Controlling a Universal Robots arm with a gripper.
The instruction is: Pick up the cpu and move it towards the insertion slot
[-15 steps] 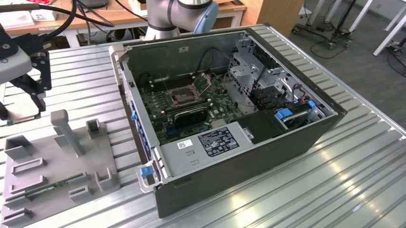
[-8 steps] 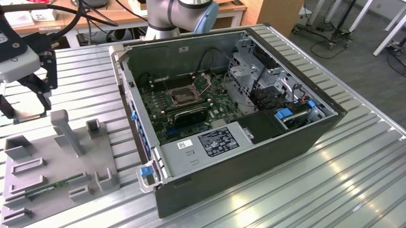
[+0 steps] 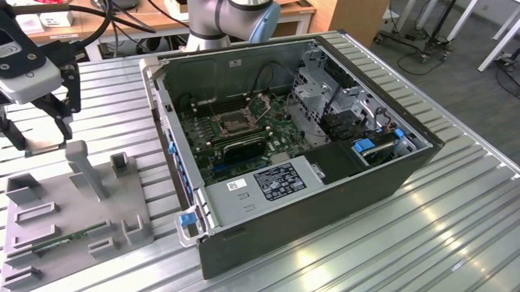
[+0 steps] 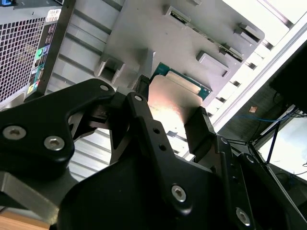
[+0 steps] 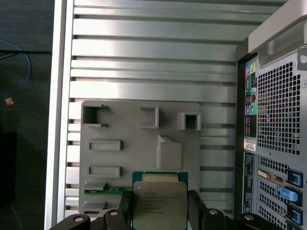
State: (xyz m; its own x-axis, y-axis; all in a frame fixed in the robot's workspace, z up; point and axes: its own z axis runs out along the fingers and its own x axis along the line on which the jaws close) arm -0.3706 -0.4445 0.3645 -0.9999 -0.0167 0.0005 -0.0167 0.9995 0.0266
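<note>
The cpu (image 5: 158, 199) (image 4: 175, 103), a flat silvery square with a thin green rim, sits between my two black fingers in both wrist views. My gripper (image 5: 159, 207) (image 4: 172, 112) is shut on it and presses on two opposite edges. In the exterior view my gripper (image 3: 36, 141) hangs at the far left, just above the far end of the grey fixture plate (image 3: 77, 210). The insertion slot (image 3: 235, 123), a silver-framed square socket with a dark centre, lies on the green board inside the open computer case (image 3: 325, 194), well off to the exterior view's right of my gripper.
The fixture plate (image 5: 124, 129) carries raised posts and pockets, and a green memory stick (image 3: 61, 242) lies in it. The case wall (image 3: 162, 121) stands between the plate and the socket. Inside the case are cables, a drive cage and a power supply (image 3: 268, 185). The table is ribbed metal.
</note>
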